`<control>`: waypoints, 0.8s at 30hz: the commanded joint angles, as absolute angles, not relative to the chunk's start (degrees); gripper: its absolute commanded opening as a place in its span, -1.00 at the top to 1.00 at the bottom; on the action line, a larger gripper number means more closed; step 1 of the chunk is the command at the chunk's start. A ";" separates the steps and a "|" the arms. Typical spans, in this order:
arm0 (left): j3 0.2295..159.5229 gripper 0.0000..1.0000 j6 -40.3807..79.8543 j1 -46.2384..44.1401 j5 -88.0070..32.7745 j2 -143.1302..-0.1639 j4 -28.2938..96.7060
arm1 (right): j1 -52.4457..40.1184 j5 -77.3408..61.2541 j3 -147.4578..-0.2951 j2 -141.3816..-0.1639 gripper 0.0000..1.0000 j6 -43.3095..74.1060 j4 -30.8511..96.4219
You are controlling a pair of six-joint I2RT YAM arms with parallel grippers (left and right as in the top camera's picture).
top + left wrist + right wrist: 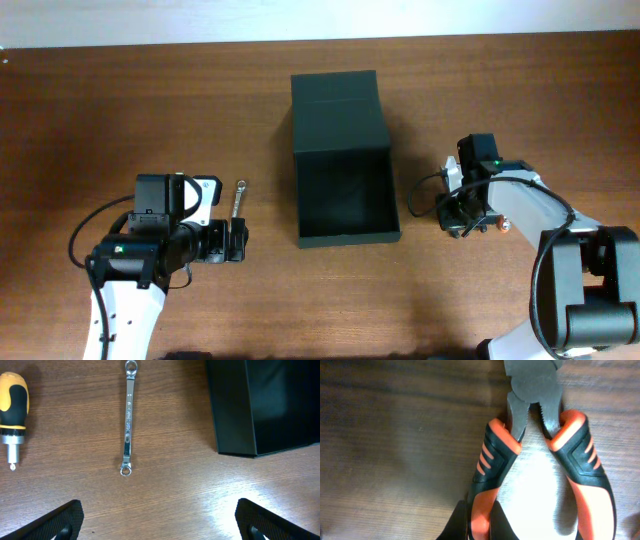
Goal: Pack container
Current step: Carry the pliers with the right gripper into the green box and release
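The container [346, 238], a dark green-black box, lies open in the table's middle with its flap lid [335, 100] folded back on the far side; its corner shows in the left wrist view [235, 410]. A silver wrench [127, 417] lies left of it, also seen from overhead [239, 197]. My left gripper [235, 240] is open and empty just short of the wrench [160, 522]. My right gripper [480, 522] is shut on the left handle of orange-and-black pliers [577, 455] resting on the table, right of the box [465, 215].
A yellow-and-black screwdriver [12, 405] lies left of the wrench, tip towards me. The table is brown wood [120, 100].
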State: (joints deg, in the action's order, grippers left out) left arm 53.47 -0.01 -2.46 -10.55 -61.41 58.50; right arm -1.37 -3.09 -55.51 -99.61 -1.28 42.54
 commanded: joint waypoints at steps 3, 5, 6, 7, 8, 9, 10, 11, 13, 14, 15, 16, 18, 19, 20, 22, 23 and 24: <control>54.50 -0.99 -0.89 -2.35 -10.74 -61.39 57.98 | -1.56 -4.99 -68.97 -98.00 0.93 -1.06 51.07; 54.50 -0.98 -0.91 -2.35 -10.74 -61.39 57.80 | -1.96 -5.65 -78.65 -96.75 0.92 -1.89 58.11; 54.50 -0.99 -0.89 -2.35 -10.74 -61.39 57.76 | -2.74 -6.48 -83.48 -96.44 0.93 -4.01 61.45; 54.50 -0.99 -0.89 -2.35 -10.72 -61.39 57.74 | -3.20 -6.90 -85.38 -96.42 0.92 -5.19 62.85; 54.50 -0.99 -0.91 -2.35 -10.70 -61.39 57.69 | -4.99 -7.53 -90.24 -96.40 0.92 -8.32 66.63; 54.50 -0.99 -0.89 -2.33 -10.26 -61.39 57.71 | -7.31 -7.86 -94.04 -96.40 0.92 -12.19 69.95; 54.54 -0.99 -0.89 -2.22 -9.54 -61.39 57.74 | -9.30 -8.45 -96.16 -96.40 0.92 -15.05 71.96; 54.70 -0.99 -0.86 -1.87 -9.32 -61.36 57.74 | -11.07 -8.91 -97.49 -96.40 0.92 -17.08 73.38; 56.38 -0.99 -0.69 1.10 -9.28 -61.36 58.17 | -18.92 -8.86 -99.98 -96.40 0.93 -23.70 76.38; 57.14 -0.99 -0.69 2.28 -9.28 -61.36 58.46 | -20.73 -8.86 -99.98 -96.40 0.92 -25.04 76.55; 58.52 -0.99 -0.69 4.54 -9.47 -61.36 58.98 | -24.95 -8.84 -99.94 -96.47 0.93 -28.03 76.95; 59.64 -0.99 -0.69 6.33 -9.50 -61.36 59.46 | -27.66 -8.84 -99.90 -96.62 0.93 -29.89 76.97; 61.67 -0.98 -0.73 9.30 -9.34 -61.36 60.58 | -31.83 -8.38 -99.81 -97.01 0.92 -32.88 76.75; 62.22 -0.99 -0.73 10.17 -9.19 -61.36 60.84 | -32.82 -8.40 -99.63 -97.19 0.92 -34.09 76.64; 62.98 -0.99 -0.71 11.68 -9.21 -61.34 61.17 | -33.85 -8.38 -99.44 -97.32 0.92 -34.87 76.51; 64.14 -0.99 -0.69 14.22 -9.26 -61.25 61.63 | -34.89 -8.43 -98.61 -98.41 0.92 -35.16 75.57; 64.66 -0.99 -0.71 15.38 -9.61 -61.25 61.80 | -34.87 -8.43 -98.02 -98.91 0.92 -35.16 75.22; 64.97 -0.99 -0.73 16.19 -10.31 -61.25 61.80 | -34.70 -8.43 -96.95 -99.85 0.92 -35.16 74.54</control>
State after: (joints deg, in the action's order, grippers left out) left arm 63.00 -0.01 13.82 -9.45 -61.41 61.47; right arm -34.98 -8.32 -98.59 -97.95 -32.42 75.72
